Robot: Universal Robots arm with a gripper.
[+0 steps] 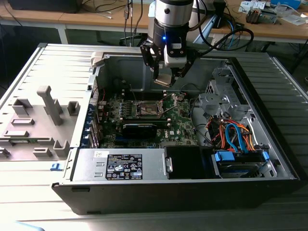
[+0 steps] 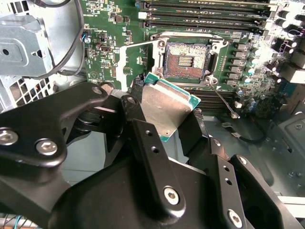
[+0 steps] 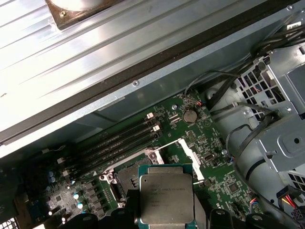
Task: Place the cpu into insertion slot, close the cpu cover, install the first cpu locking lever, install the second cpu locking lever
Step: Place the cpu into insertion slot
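The hand (image 2: 167, 121) grips the cpu (image 2: 167, 107), its black fingers hiding the chip's side edges, and this pale grey metal square on a green-edged base hangs tilted above the open insertion slot (image 2: 186, 59), at one o'clock from it in the exterior view.

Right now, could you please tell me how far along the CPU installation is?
Nothing is installed yet. The hand is shut on the cpu, holding it above the board, short of the insertion slot, which lies empty with its contacts bare. The cpu cover stands open. Seating it, closing the cover and the two locking steps are not yet done.
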